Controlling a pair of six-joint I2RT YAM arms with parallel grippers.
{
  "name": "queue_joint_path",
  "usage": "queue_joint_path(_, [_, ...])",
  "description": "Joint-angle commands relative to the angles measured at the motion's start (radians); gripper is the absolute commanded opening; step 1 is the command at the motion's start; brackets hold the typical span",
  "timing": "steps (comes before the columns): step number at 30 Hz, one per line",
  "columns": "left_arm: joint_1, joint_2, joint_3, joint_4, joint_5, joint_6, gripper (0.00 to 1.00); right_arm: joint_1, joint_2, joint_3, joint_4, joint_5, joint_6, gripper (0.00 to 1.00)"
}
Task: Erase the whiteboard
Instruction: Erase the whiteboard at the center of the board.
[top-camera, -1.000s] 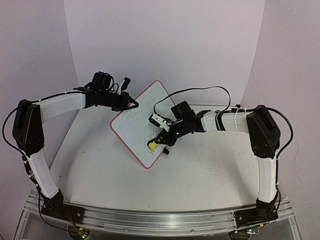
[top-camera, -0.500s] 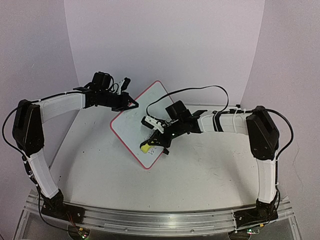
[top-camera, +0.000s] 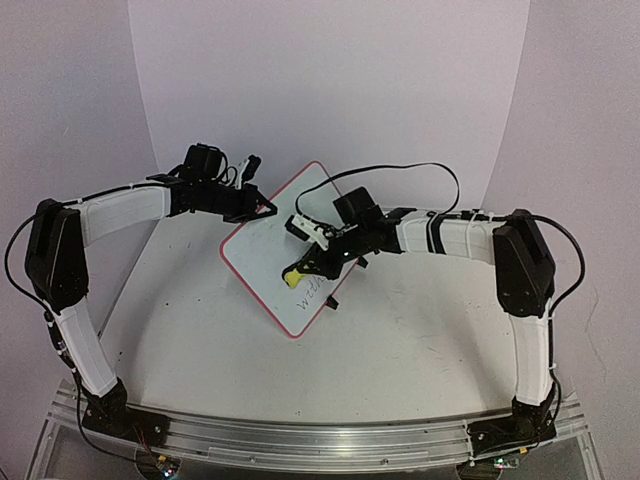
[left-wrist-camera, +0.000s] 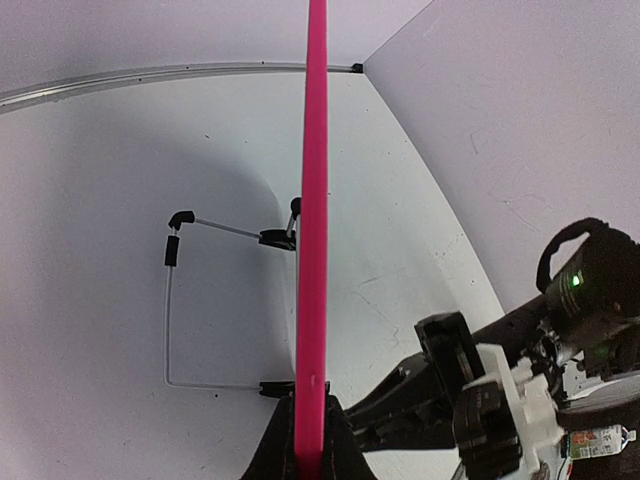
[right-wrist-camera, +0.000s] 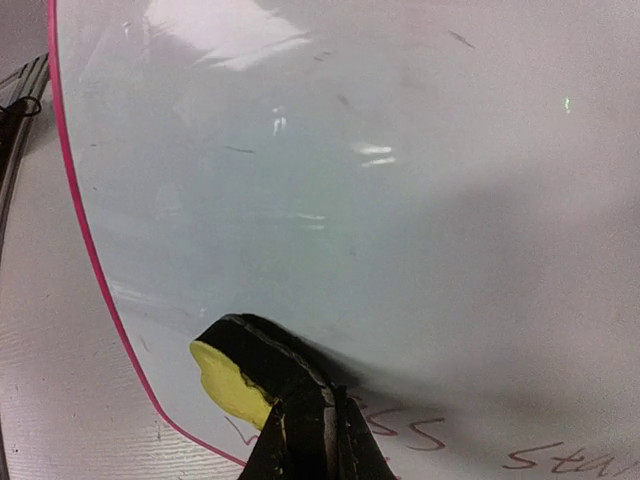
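The whiteboard (top-camera: 283, 252) stands tilted mid-table, white with a pink-red frame and dark handwriting (top-camera: 313, 291) near its lower right corner. My left gripper (top-camera: 263, 207) is shut on the board's upper left edge; in the left wrist view the pink frame (left-wrist-camera: 316, 200) runs up from between the jaws. My right gripper (top-camera: 297, 272) is shut on a small yellow-and-black eraser (top-camera: 291, 277) pressed on the board's face. In the right wrist view the eraser (right-wrist-camera: 240, 370) sits just above the handwriting (right-wrist-camera: 420, 432), near the board's pink edge (right-wrist-camera: 95, 250).
The board's wire stand (left-wrist-camera: 185, 300) and black feet rest on the white table behind it. A black cable (top-camera: 400, 175) loops above the right arm. White walls curve around the back of the table.
My right gripper has slid the eraser up and left across the board. The handwriting it covered before now shows below it. The left gripper and the board have not moved.
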Motion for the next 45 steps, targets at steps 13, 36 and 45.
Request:
queue_joint_path(13, [-0.079,0.022,-0.015,-0.135,0.158,-0.008,0.0,-0.121,0.033,-0.052,0.147,0.033,0.074,0.0])
queue_joint_path(36, [-0.079,0.068,0.033,-0.139,0.151,-0.017,0.0,0.066,0.056,-0.005,0.062,0.075,-0.007,0.0])
queue_joint_path(45, [-0.079,0.059,0.021,-0.139,0.149,-0.01,0.0,-0.056,0.03,-0.016,0.1,0.181,0.053,0.0])
